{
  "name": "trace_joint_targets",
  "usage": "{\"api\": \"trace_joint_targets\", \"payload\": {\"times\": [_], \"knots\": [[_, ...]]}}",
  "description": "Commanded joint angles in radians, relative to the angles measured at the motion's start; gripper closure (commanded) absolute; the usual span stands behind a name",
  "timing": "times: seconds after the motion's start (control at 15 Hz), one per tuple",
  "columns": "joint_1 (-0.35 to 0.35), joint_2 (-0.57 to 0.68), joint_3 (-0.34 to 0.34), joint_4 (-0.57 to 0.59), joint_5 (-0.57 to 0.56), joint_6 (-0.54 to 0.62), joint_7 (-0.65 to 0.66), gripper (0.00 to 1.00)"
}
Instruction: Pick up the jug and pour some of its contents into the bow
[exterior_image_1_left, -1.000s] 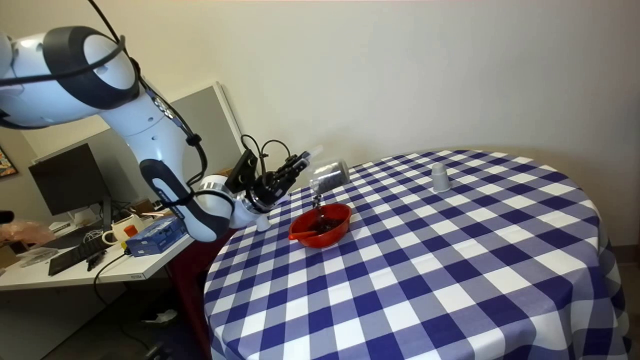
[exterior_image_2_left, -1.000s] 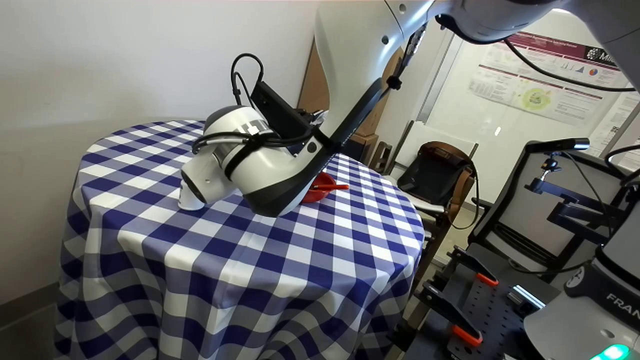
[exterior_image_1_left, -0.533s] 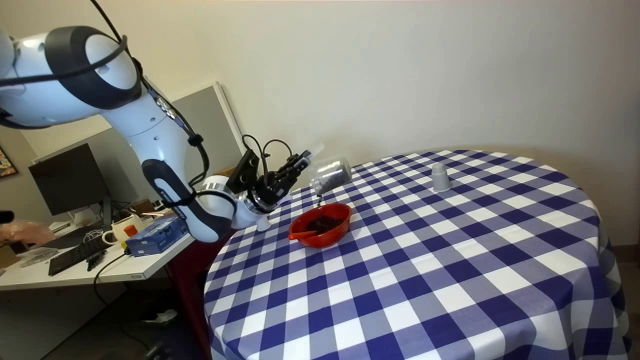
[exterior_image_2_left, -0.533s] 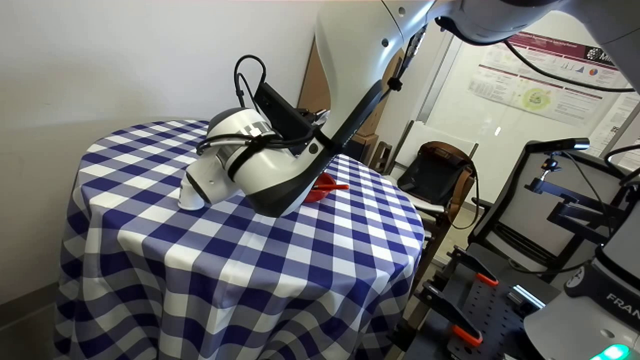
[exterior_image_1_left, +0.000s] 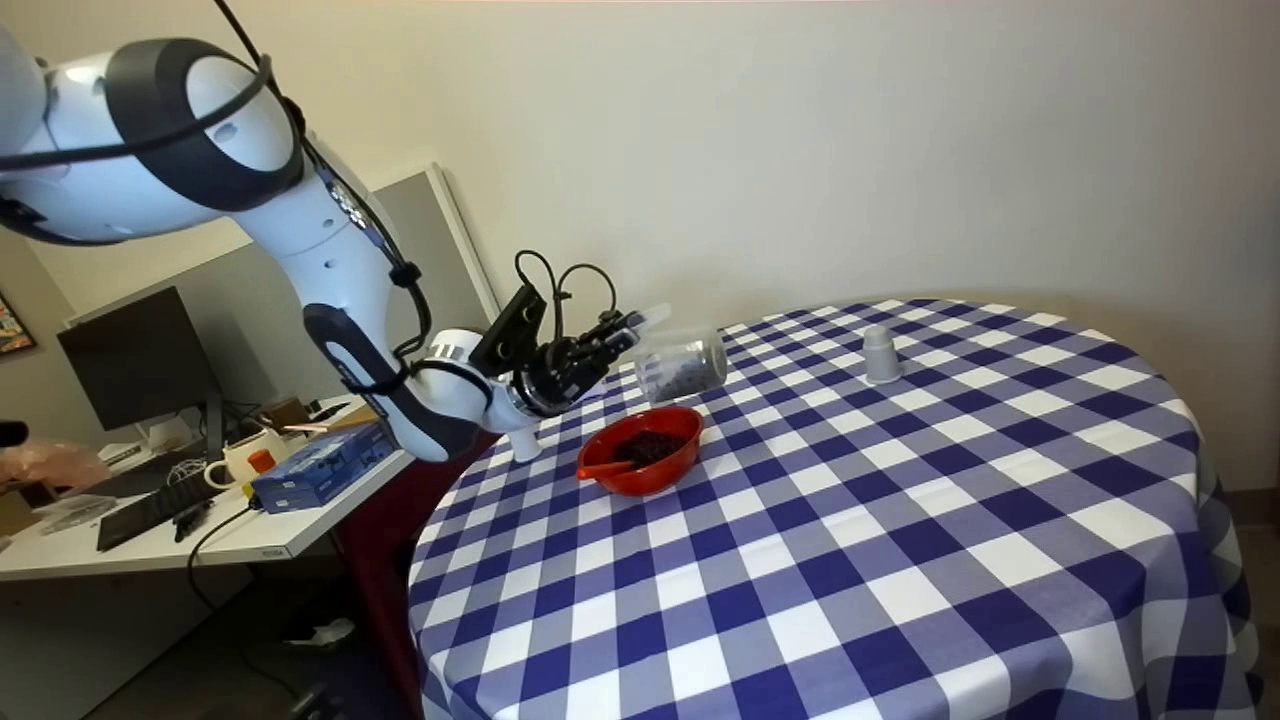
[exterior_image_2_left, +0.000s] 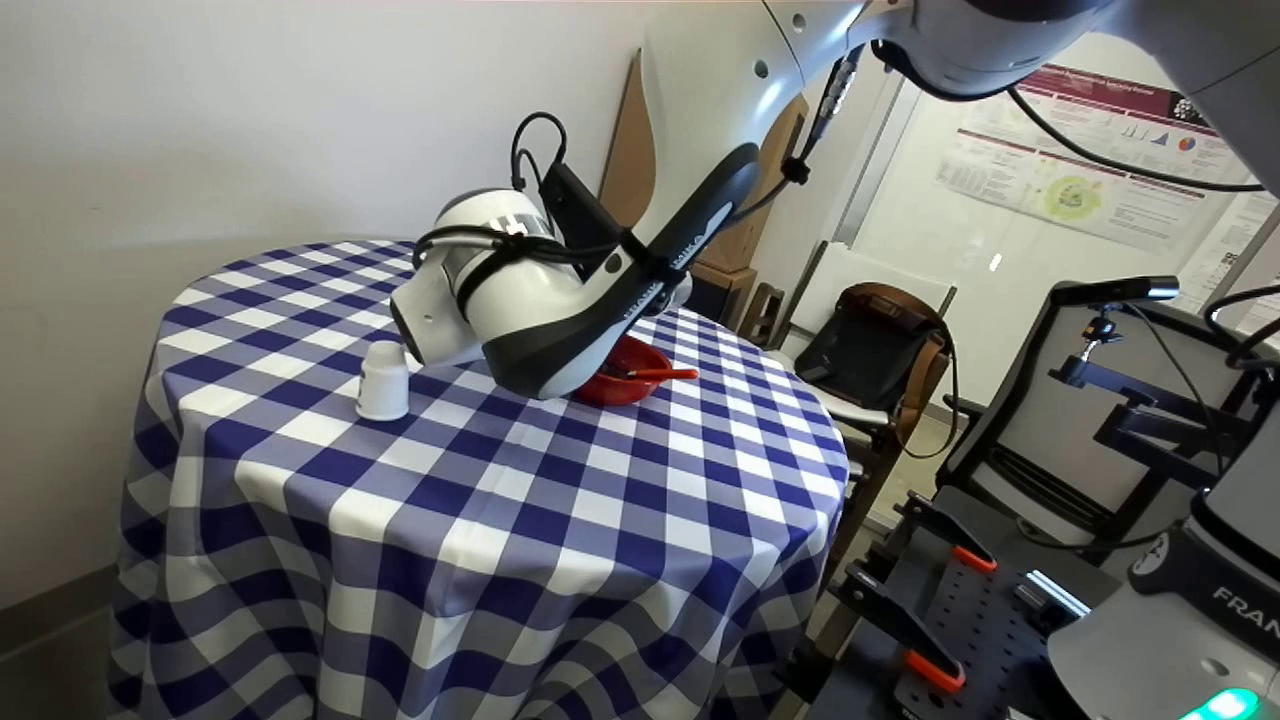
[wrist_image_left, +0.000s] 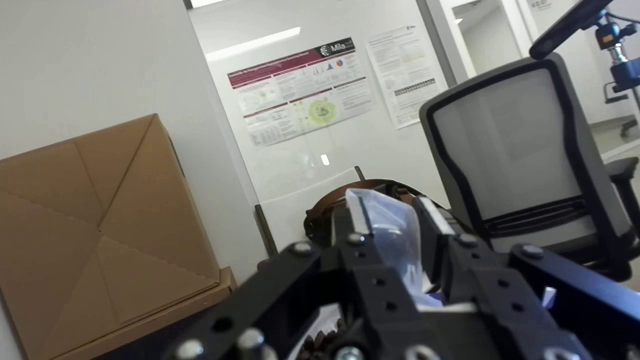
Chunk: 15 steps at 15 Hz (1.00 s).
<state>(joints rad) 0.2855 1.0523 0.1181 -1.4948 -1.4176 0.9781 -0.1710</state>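
The end effector is clamped on the translucent handle of the clear jug, presumably so that rolling it does the tipping. Next, the red bowl sits below to catch, dark pieces lying in it. The jug hangs above, at the bowl's one o'clock, tipped nearly on its side; I see nothing falling, so the pour may be ending. At two o'clock, well apart, a pale cup seems parked out of the way. Checked cloth covers the table; beyond, the wrist view shows a cardboard box, a poster, an office chair.
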Motion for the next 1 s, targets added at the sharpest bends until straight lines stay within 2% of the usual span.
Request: {"api": "trace_joint_targets", "payload": {"times": [0.0, 0.4, 0.93], "knots": [[-0.035, 0.002, 0.03, 0.068, 0.094, -0.008, 0.03, 0.88], [-0.092, -0.028, 0.058, 0.161, 0.324, 0.014, -0.001, 0.88], [-0.184, -0.105, 0.027, 0.263, 0.607, 0.057, 0.015, 0.88]]}}
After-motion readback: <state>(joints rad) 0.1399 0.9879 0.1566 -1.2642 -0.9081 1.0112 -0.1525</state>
